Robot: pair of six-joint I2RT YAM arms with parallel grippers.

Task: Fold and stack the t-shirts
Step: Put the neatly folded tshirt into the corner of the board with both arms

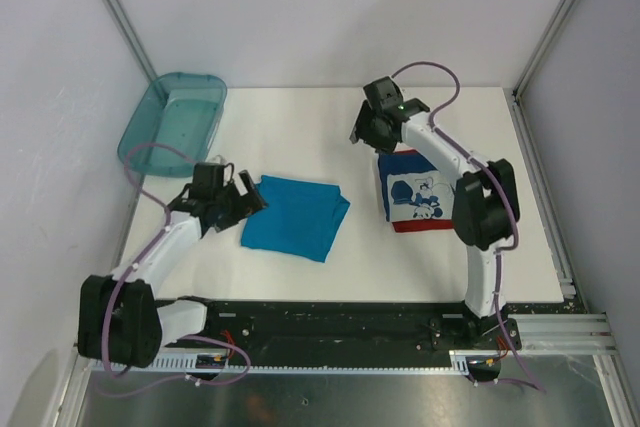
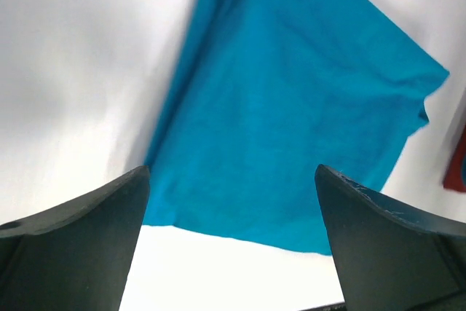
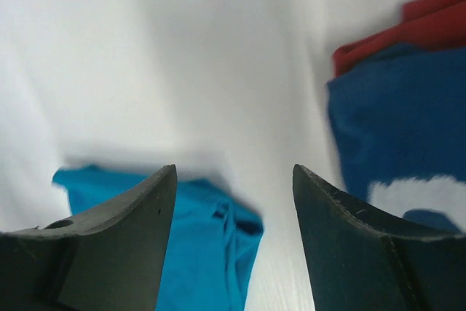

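Shirts lie folded and well apart on the table [image 1: 300,132]. The teal shirt [image 1: 295,217] sits just ahead of the left gripper [image 1: 255,195], its near edge showing between the two fingertips. The dark blue shirt [image 1: 415,192], with white cartoon print and red edge, lies just right of the right gripper [image 1: 360,137]. Both grippers have their fingers spread, nothing between them but bare tabletop or cloth beyond. A bin [image 1: 172,122] stands well behind the left fingers.
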